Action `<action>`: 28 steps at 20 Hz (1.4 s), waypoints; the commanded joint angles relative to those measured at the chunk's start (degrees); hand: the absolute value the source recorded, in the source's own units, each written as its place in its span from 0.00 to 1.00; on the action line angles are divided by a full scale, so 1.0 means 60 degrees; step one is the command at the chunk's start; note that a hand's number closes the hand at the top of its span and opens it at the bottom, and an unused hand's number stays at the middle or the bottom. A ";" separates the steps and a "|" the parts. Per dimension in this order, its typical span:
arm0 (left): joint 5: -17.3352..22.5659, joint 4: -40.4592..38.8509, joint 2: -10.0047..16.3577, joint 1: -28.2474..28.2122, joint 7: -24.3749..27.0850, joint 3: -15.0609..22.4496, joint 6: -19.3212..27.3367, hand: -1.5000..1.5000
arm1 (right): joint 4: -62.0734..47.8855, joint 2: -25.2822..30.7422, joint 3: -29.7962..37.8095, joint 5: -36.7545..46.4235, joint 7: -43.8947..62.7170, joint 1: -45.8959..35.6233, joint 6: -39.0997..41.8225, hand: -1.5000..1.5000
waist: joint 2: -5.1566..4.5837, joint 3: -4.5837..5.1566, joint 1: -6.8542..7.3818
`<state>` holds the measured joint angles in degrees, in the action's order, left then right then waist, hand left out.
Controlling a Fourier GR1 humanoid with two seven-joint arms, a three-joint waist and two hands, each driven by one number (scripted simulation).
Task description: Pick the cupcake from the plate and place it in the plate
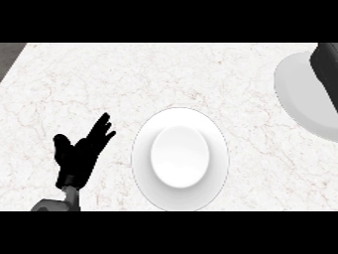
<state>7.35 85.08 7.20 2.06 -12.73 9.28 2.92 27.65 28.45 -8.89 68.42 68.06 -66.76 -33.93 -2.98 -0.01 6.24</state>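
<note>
Head view | left hand (76,158) fingers straight, released, resting at worktop (128,74) front-left corner | front-centre plate (142,158) carrying white cupcake | grey forearm (336,84) crossing right-edge plate (296,94), hiding part of it | right hand not showing | placing looking done

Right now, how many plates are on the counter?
2. The centre plate lies beside the open left hand; the right plate is at the view's right edge, partly under a grey forearm. No others show.
</note>
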 commanded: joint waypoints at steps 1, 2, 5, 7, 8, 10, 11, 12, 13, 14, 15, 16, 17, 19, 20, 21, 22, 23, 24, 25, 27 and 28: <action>-0.0069 -0.0118 0.0009 -0.0112 -0.0089 0.0038 0.0045 0.50 | -0.0360 0.0183 0.0260 0.0995 0.2831 -0.0004 -0.1808 1.00 | 0.0044 0.0011 -0.0072; 0.0011 -0.0167 0.0028 -0.0084 -0.0065 -0.0065 0.0023 0.50 | -0.0452 0.0177 0.0381 0.1128 0.2833 0.0189 -0.2048 1.00 | 0.0011 0.0003 -0.0121; 0.0026 -0.0124 -0.0010 -0.0116 -0.0120 -0.0042 0.0035 0.50 | -0.0768 0.0478 0.0779 0.1620 0.2839 0.0276 -0.2207 1.00 | 0.0053 0.0004 -0.0208; 0.0003 -0.0081 0.0102 -0.0297 -0.0104 -0.0106 0.0043 0.50 | -0.0916 0.0786 0.0940 0.2043 0.2841 0.0619 -0.2512 1.00 | 0.0110 0.0000 -0.0332; -0.0005 -0.0138 -0.0011 -0.0215 -0.0130 -0.0153 0.0196 0.50 | -0.0931 0.0774 0.1094 0.2172 0.2842 0.0678 -0.2600 1.00 | 0.0159 0.0004 -0.0466; 0.0065 -0.0172 0.0016 -0.0251 -0.0116 -0.0171 0.0100 0.50 | -0.1088 0.0921 0.1354 0.2453 0.2844 0.0916 -0.2904 1.00 | 0.0088 -0.0005 -0.0444; -0.0012 -0.0132 -0.0047 -0.0256 -0.0197 -0.0108 0.0208 0.50 | -0.1050 0.0898 0.1610 0.2423 0.2845 0.1061 -0.3148 1.00 | 0.0141 -0.0021 -0.0548; 0.0014 -0.0036 0.0019 -0.0420 -0.0104 -0.0215 0.0237 0.50 | -0.1126 0.1020 0.1711 0.2647 0.2845 0.1249 -0.3265 1.00 | 0.0197 -0.0013 -0.0538; -0.0014 -0.0083 -0.0025 -0.0420 0.0034 -0.0196 0.0237 0.50 | -0.1128 0.0983 0.1832 0.2774 0.2846 0.1489 -0.3547 1.00 | 0.0193 -0.0013 -0.0607; 0.0052 -0.0064 0.0067 -0.0532 -0.0052 -0.0204 0.0121 0.50 | -0.1114 0.0978 0.2061 0.2808 0.2847 0.1583 -0.3654 1.00 | 0.0235 -0.0013 -0.0633; 0.0032 -0.0115 0.0195 -0.0461 0.0022 -0.0322 0.0094 0.50 | -0.1105 0.0912 0.2221 0.2902 0.2848 0.1702 -0.3846 1.00 | 0.0205 -0.0014 -0.0615; 0.0070 -0.0190 0.0065 -0.0594 0.0061 -0.0299 0.0149 0.50 | -0.1123 0.1044 0.2426 0.2957 0.2849 0.1816 -0.3988 1.00 | 0.0209 -0.0014 -0.0628; -0.0030 0.0030 0.0110 -0.0537 0.0034 -0.0288 0.0236 0.50 | -0.1208 0.1081 0.2601 0.3081 0.2849 0.2080 -0.4132 1.00 | 0.0214 -0.0027 -0.0619; -0.0015 -0.0179 0.0060 -0.0438 -0.0012 -0.0252 0.0184 0.50 | -0.1157 0.1081 0.2921 0.3308 0.2851 0.2174 -0.4352 1.00 | 0.0209 -0.0016 -0.0680; 0.0062 -0.0318 0.0029 -0.0404 0.0179 -0.0452 0.0252 0.50 | -0.1069 0.1070 0.3049 0.3437 0.2852 0.2402 -0.4634 1.00 | 0.0229 -0.0007 -0.0762; 0.0088 -0.0107 0.0183 -0.0491 -0.0049 -0.0413 0.0136 0.50 | -0.1116 0.1119 0.3240 0.3538 0.2852 0.2571 -0.4799 1.00 | 0.0231 -0.0022 -0.0676; 0.0056 -0.0273 0.0001 -0.0200 -0.0206 -0.0308 0.0214 0.50 | -0.1012 0.0934 0.3404 0.3627 0.2853 0.2530 -0.4800 1.00 | 0.0246 -0.0012 -0.0796; -0.0072 -0.0281 -0.0029 -0.0581 -0.0021 -0.0168 0.0223 0.50 | -0.1071 0.0952 0.3551 0.3832 0.2854 0.2827 -0.4985 1.00 | 0.0248 -0.0013 -0.0728; 0.0193 -0.0210 0.0109 -0.0447 -0.0050 -0.0510 0.0159 0.50 | -0.1274 0.0792 0.4467 0.2707 0.2855 0.2959 -0.4539 1.00 | 0.0260 -0.0041 -0.0895; 0.0059 -0.0159 -0.0099 -0.0453 -0.0034 -0.0266 0.0252 0.50 | -0.1464 0.0680 0.4698 0.2581 0.2857 0.2897 -0.4246 1.00 | 0.0268 -0.0034 -0.0805; 0.0163 -0.0068 -0.0032 -0.0327 -0.0155 -0.0326 0.0150 0.50 | -0.1965 0.0224 0.5067 0.2277 0.2857 0.3099 -0.3909 0.00 | 0.0244 -0.0037 -0.0658; 0.0018 -0.0093 -0.0062 -0.0460 -0.0138 -0.0208 0.0217 0.50 | -0.1953 -0.0069 0.5268 0.2060 0.2677 0.3268 -0.4342 0.00 | 0.0264 -0.0043 -0.0654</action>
<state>7.74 85.33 7.40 -0.64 -12.70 7.32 4.09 17.80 31.84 17.98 83.94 72.77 -48.76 -56.12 -1.29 -0.36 2.03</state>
